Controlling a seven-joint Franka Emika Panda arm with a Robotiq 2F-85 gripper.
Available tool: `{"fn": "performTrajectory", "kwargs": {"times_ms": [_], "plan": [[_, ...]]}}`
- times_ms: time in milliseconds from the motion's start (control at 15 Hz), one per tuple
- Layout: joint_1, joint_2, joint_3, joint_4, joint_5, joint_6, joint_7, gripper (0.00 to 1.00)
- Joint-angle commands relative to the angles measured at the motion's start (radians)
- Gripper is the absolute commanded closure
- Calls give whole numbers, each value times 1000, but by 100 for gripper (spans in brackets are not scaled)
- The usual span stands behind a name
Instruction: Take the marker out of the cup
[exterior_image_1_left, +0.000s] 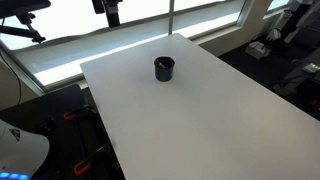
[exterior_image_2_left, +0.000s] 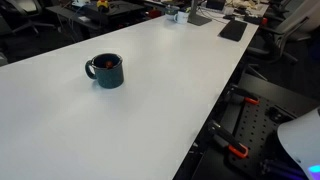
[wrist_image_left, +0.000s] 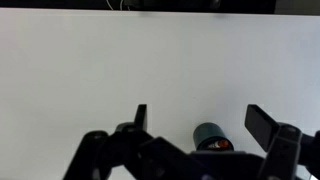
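Observation:
A dark cup (exterior_image_1_left: 164, 68) stands upright on the white table (exterior_image_1_left: 200, 120), toward its far end. It also shows in an exterior view (exterior_image_2_left: 106, 71) and low in the wrist view (wrist_image_left: 211, 137). A marker with a red-orange end (wrist_image_left: 212, 145) sits inside the cup, and its tip shows at the rim (exterior_image_2_left: 92, 68). My gripper (wrist_image_left: 200, 120) is open and empty, high above the table, with the cup between and beyond its fingers. In an exterior view only its dark lower part shows at the top edge (exterior_image_1_left: 108, 8).
The table's edges drop to dark floor with red-handled clamps (exterior_image_2_left: 238, 150) on the robot base. A dark flat object (exterior_image_2_left: 232, 30) and small items (exterior_image_2_left: 178, 15) lie at the table's far end. Windows (exterior_image_1_left: 60, 45) run behind the table.

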Motion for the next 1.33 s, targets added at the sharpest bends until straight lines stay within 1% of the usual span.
{"fn": "performTrajectory", "kwargs": {"times_ms": [0,200,467,600,667,800,1000,1133,1267], "plan": [[7,1,-6,2,-3,-2,3,0],[-15,78,-33,61,-42,12,-29,0],[-50,219,-94,194,-103,56,-68,0],[-60,265,-112,251,-116,74,-79,0],[-54,201,-104,177,-101,70,-67,0],[-63,251,-115,228,-103,74,-77,0],[-62,268,-114,243,-103,74,-79,0],[-58,332,-130,279,-85,135,-119,0],[-58,402,-131,331,-84,192,-120,0]]}}
